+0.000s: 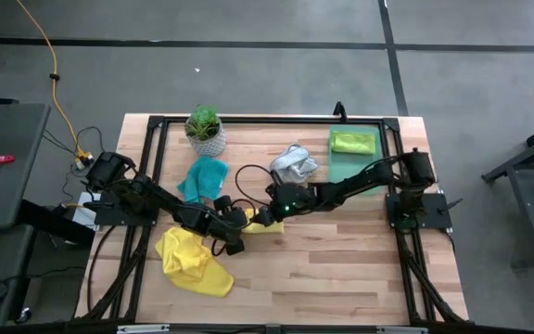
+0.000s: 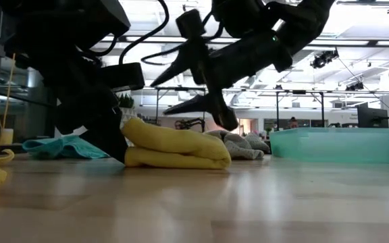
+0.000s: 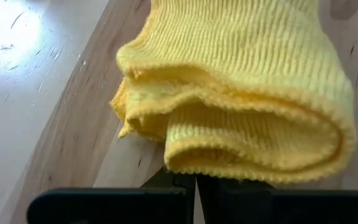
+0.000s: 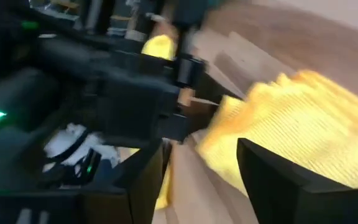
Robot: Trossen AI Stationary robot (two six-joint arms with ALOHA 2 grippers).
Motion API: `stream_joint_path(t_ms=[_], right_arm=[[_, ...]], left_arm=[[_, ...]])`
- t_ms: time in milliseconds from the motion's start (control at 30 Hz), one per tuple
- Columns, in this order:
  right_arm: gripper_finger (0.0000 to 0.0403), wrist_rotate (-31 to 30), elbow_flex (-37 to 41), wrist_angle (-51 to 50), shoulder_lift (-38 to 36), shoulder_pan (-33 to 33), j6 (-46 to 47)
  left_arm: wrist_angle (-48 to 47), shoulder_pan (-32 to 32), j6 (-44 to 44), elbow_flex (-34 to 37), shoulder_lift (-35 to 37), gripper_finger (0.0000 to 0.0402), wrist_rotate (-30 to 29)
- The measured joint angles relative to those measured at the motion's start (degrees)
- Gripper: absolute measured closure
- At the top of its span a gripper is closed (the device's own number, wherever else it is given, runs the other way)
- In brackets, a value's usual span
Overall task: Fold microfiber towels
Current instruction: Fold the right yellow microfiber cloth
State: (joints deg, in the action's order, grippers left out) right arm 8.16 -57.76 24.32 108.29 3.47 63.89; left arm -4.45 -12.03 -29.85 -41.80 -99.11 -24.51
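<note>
A yellow microfiber towel point(image 2: 174, 152), folded into a thick bundle, lies on the table's middle point(image 1: 273, 224). My left gripper point(image 3: 196, 186) is shut at its left end point(image 1: 239, 230). My right gripper point(image 2: 162, 96) hangs open just above the bundle, and in its wrist view the yellow cloth shows beyond the gap between its fingers point(image 4: 204, 180). A second yellow towel point(image 1: 193, 264) lies crumpled near the front left. A teal towel point(image 1: 202, 178) and a grey-white one point(image 1: 295, 162) lie farther back. A lime green towel point(image 1: 352, 141) rests in the tray. My left gripper's shut fingertips stand against the folded towel's layered edge point(image 3: 191, 167), at the bundle's left end. They come slanting down from the table's left. No cloth shows between the fingers, and I cannot tell whether a layer is caught. The bundle lies flat on the table.
A translucent green tray point(image 1: 341, 169) stands at the back right. A potted plant point(image 1: 205, 130) stands at the back, left of centre. Bare wood stretches along the front right of the table point(image 1: 341, 269). The black frame rail point(image 1: 276, 120) runs along the far edge.
</note>
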Motion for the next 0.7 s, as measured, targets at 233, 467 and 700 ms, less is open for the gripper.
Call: stream_joint_path(t_ms=[233,467,700], right_arm=[[0.0196,2.5,0.0,-9.2,-6.3,-2.5,-14.0],[0.0196,2.0,0.0,-22.4,-13.1,-2.7,-24.3],[0.0196,-1.8,0.0,-28.8,-14.9,-1.5,-26.8]], left_arm=[[-1.5,0.0,4.1,0.1,1.5,0.0401,0.4],[-9.6,0.0,10.8,0.0,10.6,0.0401,0.2],[-5.3,1.0,17.3,-0.1,17.5,0.0401,-3.9]])
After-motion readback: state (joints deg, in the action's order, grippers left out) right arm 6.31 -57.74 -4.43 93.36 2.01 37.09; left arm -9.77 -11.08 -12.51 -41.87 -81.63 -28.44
